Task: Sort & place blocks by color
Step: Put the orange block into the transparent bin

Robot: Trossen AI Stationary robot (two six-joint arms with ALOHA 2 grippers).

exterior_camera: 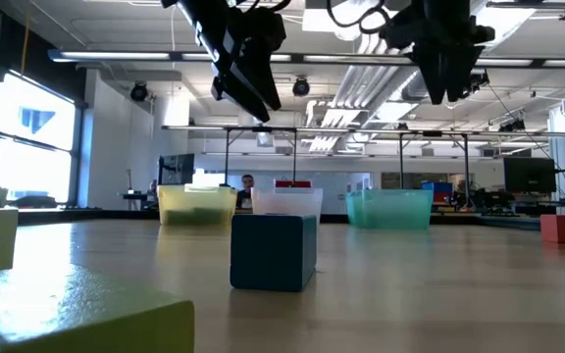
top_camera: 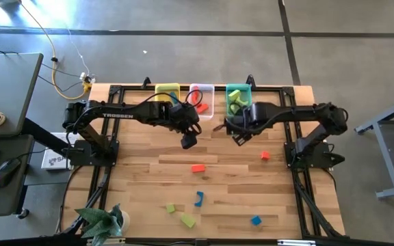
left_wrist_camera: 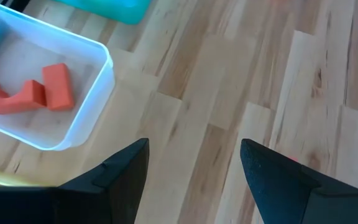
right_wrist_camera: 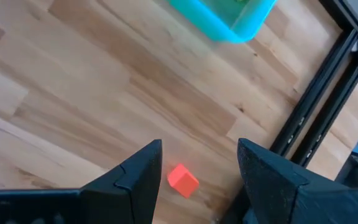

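Wooden table (top_camera: 142, 178), sorting midway, six blocks loose.
Both tools, left tool (top_camera: 189, 141) and right tool (top_camera: 239, 138), hover open and empty; next likely: right descends on red cube (right_wrist_camera: 183, 180).

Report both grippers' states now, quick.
Left gripper: open, holding nothing, above the table near the clear bin.
Right gripper: open, holding nothing, above a red-orange cube.
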